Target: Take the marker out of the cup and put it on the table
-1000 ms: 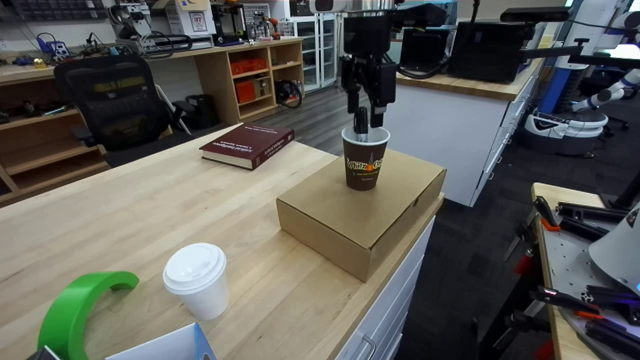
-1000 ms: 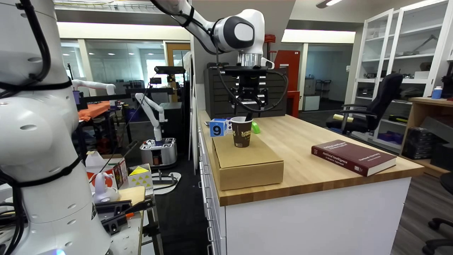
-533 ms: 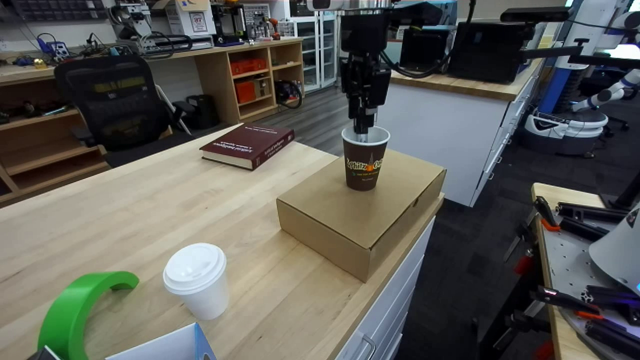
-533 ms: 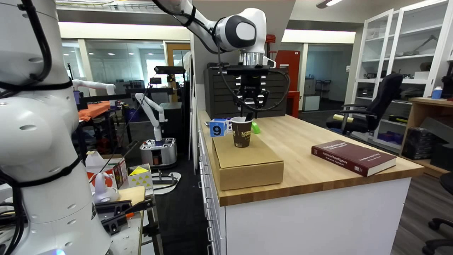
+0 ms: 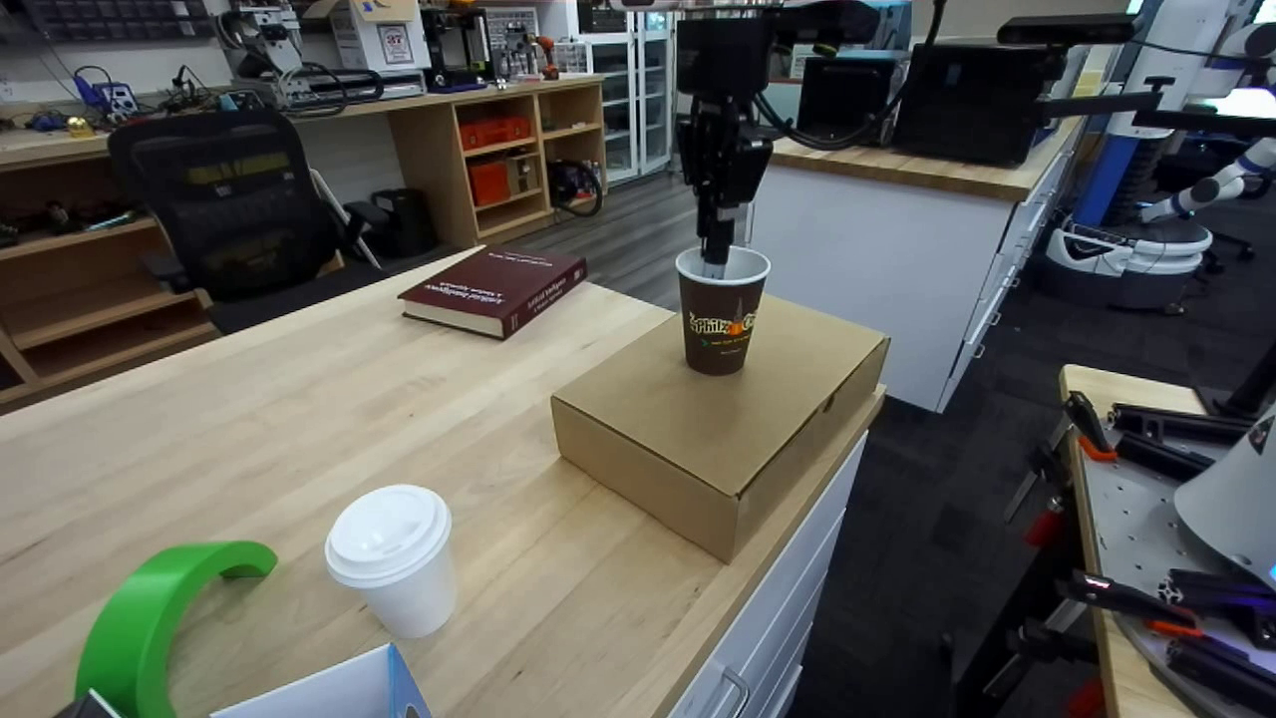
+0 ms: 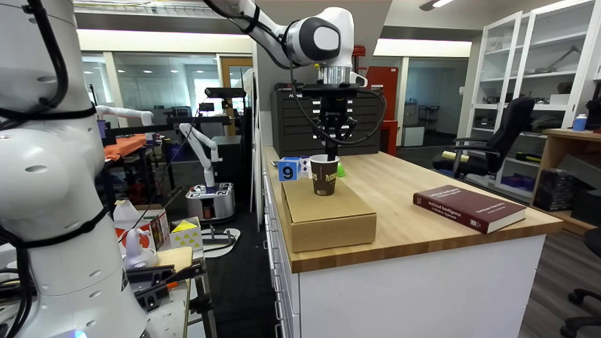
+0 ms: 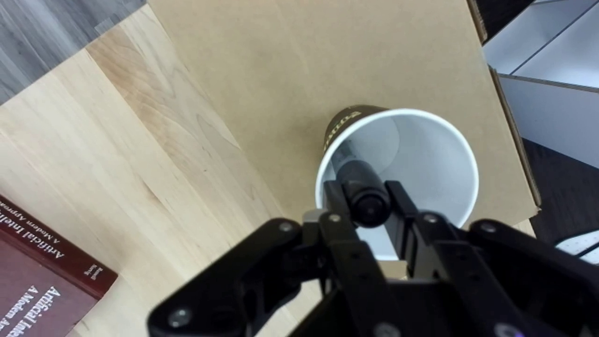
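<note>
The brown cup (image 5: 720, 324) with its white rim stands on a cardboard box in both exterior views. Inside it leans the dark marker (image 7: 358, 180), its capped end pointing up at the wrist camera and its lower part down in the cup. My gripper (image 7: 364, 188) has a finger on each side of that upper end, shut on it at the mouth of the cup. In an exterior view the gripper (image 6: 331, 154) points straight down, with the fingertips at the rim; the marker is mostly covered by them there. The pale wood table (image 5: 478, 429) lies below the box.
The cardboard box (image 5: 648, 399) sits at the table's edge. A maroon book (image 5: 493, 284) lies farther along the top. A white-lidded cup (image 5: 394, 558), a green arch (image 5: 140, 618) and a blue number block (image 6: 289, 169) also stand on the table.
My fingers have come together on the marker. The arm has moved slightly sideways, and the cup has slid a little across the box, toward the book's side.
</note>
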Controlling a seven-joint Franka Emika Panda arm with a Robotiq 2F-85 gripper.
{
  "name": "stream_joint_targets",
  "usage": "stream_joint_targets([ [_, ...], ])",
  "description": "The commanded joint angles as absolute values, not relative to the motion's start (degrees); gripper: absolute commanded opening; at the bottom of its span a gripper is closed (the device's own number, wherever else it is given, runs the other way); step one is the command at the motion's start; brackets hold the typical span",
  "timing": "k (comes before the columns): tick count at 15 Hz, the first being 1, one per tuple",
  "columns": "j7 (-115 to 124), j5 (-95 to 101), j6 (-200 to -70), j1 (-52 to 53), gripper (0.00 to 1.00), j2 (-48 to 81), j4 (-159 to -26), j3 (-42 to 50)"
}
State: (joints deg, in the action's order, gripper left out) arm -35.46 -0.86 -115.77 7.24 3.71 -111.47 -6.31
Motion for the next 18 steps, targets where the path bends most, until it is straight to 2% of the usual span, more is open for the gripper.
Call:
stream_joint_targets([
  [1, -36.4, -1.1, -115.1, 6.6, 0.07, 3.9, -111.0, -6.6],
  [18, -36.2, -0.4, -108.8, 7.6, 0.07, -4.3, -111.6, -7.6],
])
